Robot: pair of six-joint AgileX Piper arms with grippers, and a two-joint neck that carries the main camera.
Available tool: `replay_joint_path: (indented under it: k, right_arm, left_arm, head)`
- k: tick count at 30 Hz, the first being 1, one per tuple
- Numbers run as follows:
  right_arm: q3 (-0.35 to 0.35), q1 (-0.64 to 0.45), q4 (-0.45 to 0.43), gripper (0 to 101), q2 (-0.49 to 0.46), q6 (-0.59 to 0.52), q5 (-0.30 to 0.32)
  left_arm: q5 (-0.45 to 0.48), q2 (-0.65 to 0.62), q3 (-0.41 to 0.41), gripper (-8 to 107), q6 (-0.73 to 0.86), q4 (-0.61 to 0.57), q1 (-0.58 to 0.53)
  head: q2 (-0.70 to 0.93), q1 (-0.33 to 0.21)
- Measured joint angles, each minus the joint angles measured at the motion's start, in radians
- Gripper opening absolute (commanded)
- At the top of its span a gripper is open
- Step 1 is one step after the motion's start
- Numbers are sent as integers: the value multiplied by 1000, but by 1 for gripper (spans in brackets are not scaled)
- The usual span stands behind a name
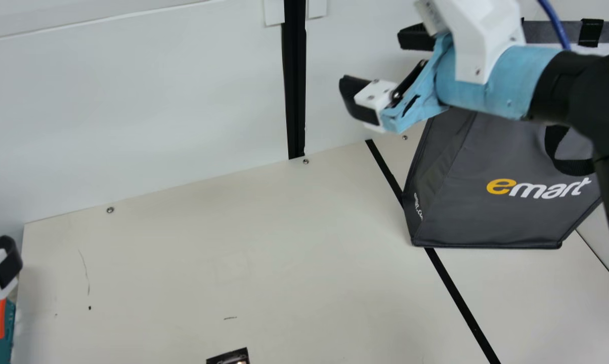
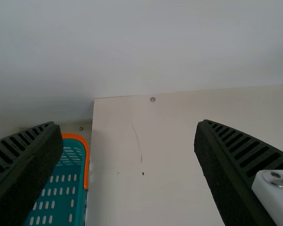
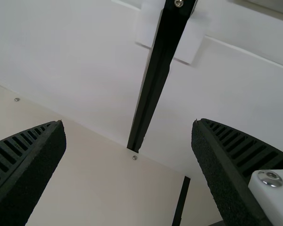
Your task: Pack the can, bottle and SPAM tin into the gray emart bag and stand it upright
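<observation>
At right, upright dark gray emart bag (image 1: 507, 217) with yellow-and-white lettering.

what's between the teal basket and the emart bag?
Main view: cream tabletop with small dark marks, a dark item at the bottom edge, black strip meeting the bag.

Reads "emart" across the front of the gray emart bag (image 1: 502, 156), white after a yellow first letter; bears smaller white print (image 1: 418, 206) on the side panel (image 1: 438, 169), too small to read surely.
</observation>
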Motion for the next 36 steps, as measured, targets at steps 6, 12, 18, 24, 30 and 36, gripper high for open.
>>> replay_joint_path:
  k: [6, 12, 18, 24, 30, 36]
  right_arm:
    - [110, 86, -112, 95, -32, 39, -103]
    - [218, 152, -200, 95, -64, 103, -181]
    - [317, 210, -262, 95, -98, 179, -234]
    - [413, 251, -309, 95, -130, 260, -275]
    - [498, 294, -353, 95, -157, 340, -315]
    - [515, 302, -364, 95, -159, 354, -321]
  left_arm:
    - [0, 0, 0, 90, 0, 0, 0]
    - [0, 0, 0, 90, 0, 0, 0]
    - [0, 0, 0, 90, 0, 0, 0]
    - [0, 0, 0, 90, 0, 0, 0]
    - [0, 0, 0, 90, 0, 0, 0]
    - [0, 0, 0, 90, 0, 0, 0]
  head:
    - [0, 0]
    - [0, 0]
    - [0, 2]
    - [0, 0]
    - [2, 0]
    - [2, 0]
